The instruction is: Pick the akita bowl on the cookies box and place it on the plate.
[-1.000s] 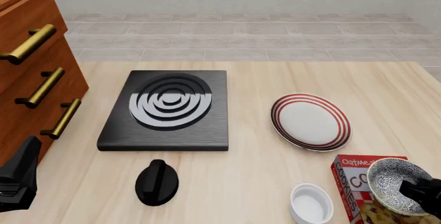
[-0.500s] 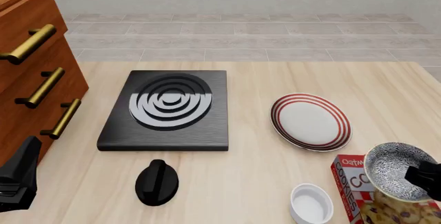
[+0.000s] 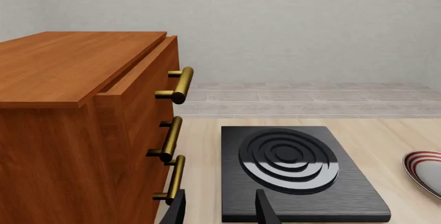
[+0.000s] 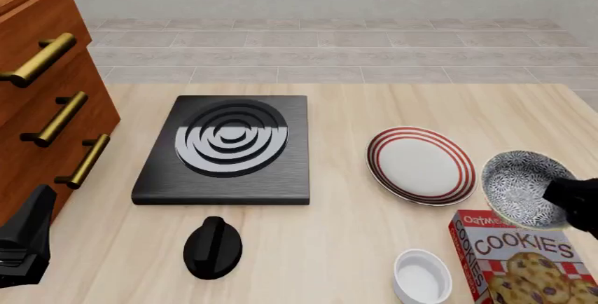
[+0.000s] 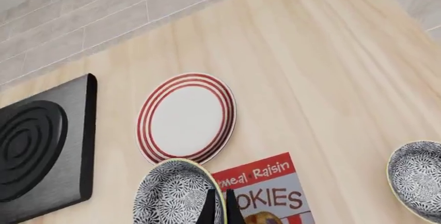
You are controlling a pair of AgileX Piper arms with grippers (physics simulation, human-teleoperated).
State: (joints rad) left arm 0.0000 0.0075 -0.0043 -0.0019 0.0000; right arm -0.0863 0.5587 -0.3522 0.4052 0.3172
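One akita bowl (image 4: 522,187) hangs at the right of the front view, lifted clear of the cookies box (image 4: 522,258) and tilted, its speckled inside facing the camera, just right of the plate (image 4: 421,164) and nearly touching that plate's rim in the picture. The right gripper (image 5: 219,207) pinches the bowl's rim between its two thin fingers, which the right wrist view shows pressed close together over the edge. The red box lies flat at the lower right, with a plain white ramekin (image 4: 421,275) just to its left. A second speckled bowl (image 5: 418,179) shows at the right edge of the wrist view. Further left sit a black stove burner (image 4: 226,147) and a black knob (image 4: 212,246). The left gripper (image 3: 219,211) is spread apart near the wooden drawer cabinet (image 4: 42,94), holding nothing.
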